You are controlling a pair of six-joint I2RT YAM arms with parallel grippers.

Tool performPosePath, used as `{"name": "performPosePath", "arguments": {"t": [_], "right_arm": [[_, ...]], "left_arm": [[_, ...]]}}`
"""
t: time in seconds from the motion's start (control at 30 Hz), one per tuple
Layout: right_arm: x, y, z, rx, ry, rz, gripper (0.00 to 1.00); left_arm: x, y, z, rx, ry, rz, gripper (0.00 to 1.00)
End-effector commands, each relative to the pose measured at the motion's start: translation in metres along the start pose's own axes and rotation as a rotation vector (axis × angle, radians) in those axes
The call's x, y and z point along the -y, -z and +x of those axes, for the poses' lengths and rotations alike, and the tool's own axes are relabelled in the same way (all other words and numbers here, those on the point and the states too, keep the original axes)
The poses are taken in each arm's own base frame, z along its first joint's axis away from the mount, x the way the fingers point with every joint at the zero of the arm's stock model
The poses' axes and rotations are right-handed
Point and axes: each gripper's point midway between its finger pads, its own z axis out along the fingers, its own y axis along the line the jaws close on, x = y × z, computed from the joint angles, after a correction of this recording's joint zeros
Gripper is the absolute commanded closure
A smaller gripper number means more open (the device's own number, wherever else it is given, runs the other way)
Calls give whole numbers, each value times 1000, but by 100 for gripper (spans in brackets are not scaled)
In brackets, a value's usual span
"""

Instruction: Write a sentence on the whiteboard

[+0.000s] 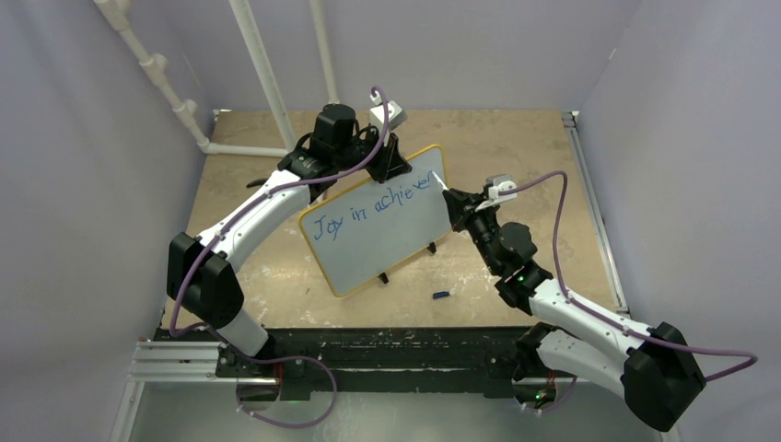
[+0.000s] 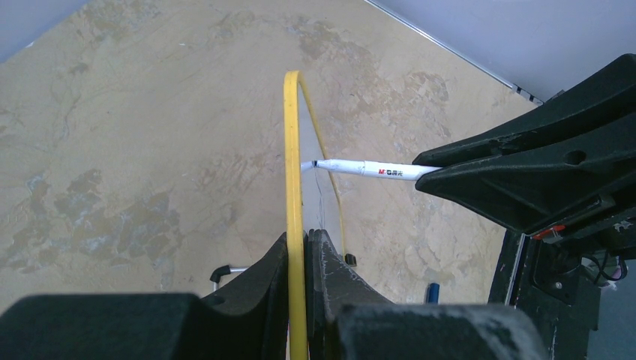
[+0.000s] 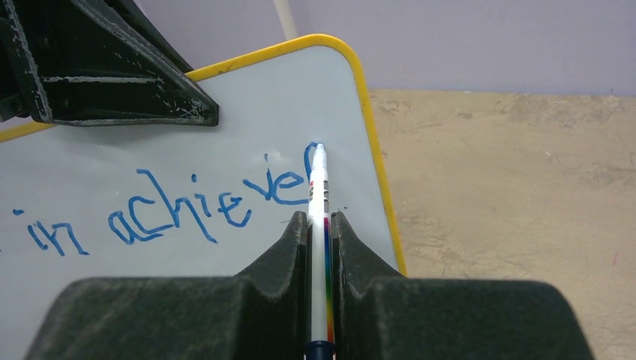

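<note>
The board [image 1: 387,244] is standing tilted on its lower long edge near the middle of the worktop [image 1: 276,267]. Its white face is turning up toward the arms, and in the overhead view its long sides are running slantwise from 8 o'clock to 2 o'clock. The left pincer [image 2: 298,244] is hanging at the board's 12 o'clock edge and pinching the yellow rim there, with one finger lying on the face side and one on the back. The right pincer [image 3: 320,221] is sitting at the board's 3 o'clock, squeezing a white marker [image 3: 319,184] between its fingers, the barrel lying along the gap and pointing straight ahead. The marker's tip is touching the face close to the 1 o'clock corner, right at the end of the sentence [image 1: 368,207]. The sentence is climbing the slope in thin, uneven blue letters and reading "Joy in achieve", with one curved stroke showing after the last e. A small blue cap [image 1: 441,296] is lying on the worktop at 5 o'clock from the board, near its lower edge and touching nothing.
</note>
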Motion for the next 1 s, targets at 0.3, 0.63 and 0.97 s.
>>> {"name": "performPosePath", "arguments": {"t": [0.3,0.63,0.97], "right_arm": [[8,10,19,-57,-27,27,100],[3,3,-2,10,-44,25,100],[-1,-6,-27,82,-53,29,100]], "left_arm": [[-5,4,0,-2,-29,-17,100],[-5,4,1,-2,-28,-16,100],[-5,4,1,-3,-29,-16,100]]}}
